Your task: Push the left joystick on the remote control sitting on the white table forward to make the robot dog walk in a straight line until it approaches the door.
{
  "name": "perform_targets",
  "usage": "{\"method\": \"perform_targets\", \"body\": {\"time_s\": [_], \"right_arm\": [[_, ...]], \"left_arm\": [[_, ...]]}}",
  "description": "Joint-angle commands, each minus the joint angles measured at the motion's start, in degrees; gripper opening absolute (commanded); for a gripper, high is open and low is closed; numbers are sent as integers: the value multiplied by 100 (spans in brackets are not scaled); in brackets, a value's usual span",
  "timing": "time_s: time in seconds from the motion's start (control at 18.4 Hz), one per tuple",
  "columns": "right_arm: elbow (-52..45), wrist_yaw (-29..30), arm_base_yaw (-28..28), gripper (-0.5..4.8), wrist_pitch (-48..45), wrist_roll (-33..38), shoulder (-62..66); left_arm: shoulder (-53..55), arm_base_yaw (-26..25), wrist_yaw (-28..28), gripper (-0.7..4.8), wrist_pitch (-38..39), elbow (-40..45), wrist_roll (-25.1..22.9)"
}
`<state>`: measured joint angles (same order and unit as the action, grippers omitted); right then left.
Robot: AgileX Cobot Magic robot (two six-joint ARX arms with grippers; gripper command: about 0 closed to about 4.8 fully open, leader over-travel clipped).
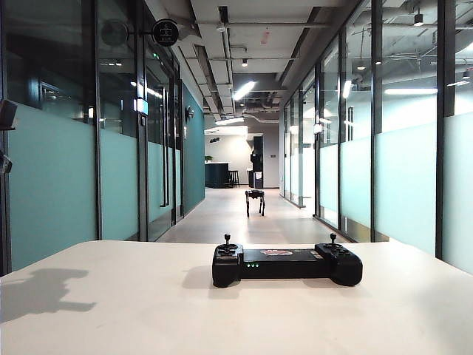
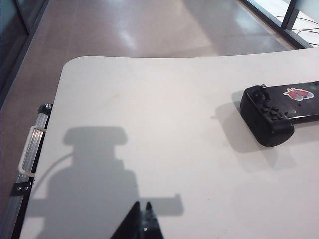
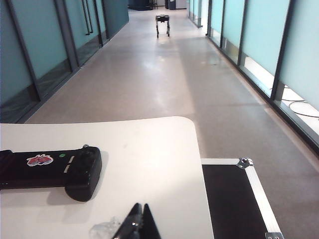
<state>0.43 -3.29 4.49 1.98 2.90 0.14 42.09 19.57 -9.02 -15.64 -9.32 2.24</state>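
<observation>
The black remote control [image 1: 287, 264] lies across the white table [image 1: 133, 310], green lights facing me. Its left joystick [image 1: 228, 239] stands upright and untouched, also visible as the left joystick [image 2: 262, 88] in the left wrist view. The robot dog [image 1: 255, 200] stands far down the corridor, seen too as the robot dog [image 3: 162, 23]. Neither gripper shows in the exterior view. My left gripper [image 2: 142, 204] is shut and empty, well short of the remote control [image 2: 266, 117]. My right gripper [image 3: 141, 205] is shut and empty, near the remote control [image 3: 75, 172].
Glass walls line both sides of the corridor, with a long-handled glass door [image 1: 164, 148] on the left. A black case with metal edges [image 3: 234, 199] sits beside the table's right edge. A clear plastic scrap [image 3: 104, 229] lies by my right gripper. A metal rail [image 2: 30, 154] runs along the table's left edge.
</observation>
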Motion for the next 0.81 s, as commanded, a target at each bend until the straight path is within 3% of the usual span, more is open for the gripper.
{"method": "perform_targets", "body": {"time_s": [0.05,0.81], "right_arm": [[-50,466,-216,-6,-90,-17,-20],[-50,452,-240,-5,-83,-15,-20]], "left_arm": [[0,-4,22,-5,-72,-13,11],[0,-4,22,-5,-70,-13,9]]}}
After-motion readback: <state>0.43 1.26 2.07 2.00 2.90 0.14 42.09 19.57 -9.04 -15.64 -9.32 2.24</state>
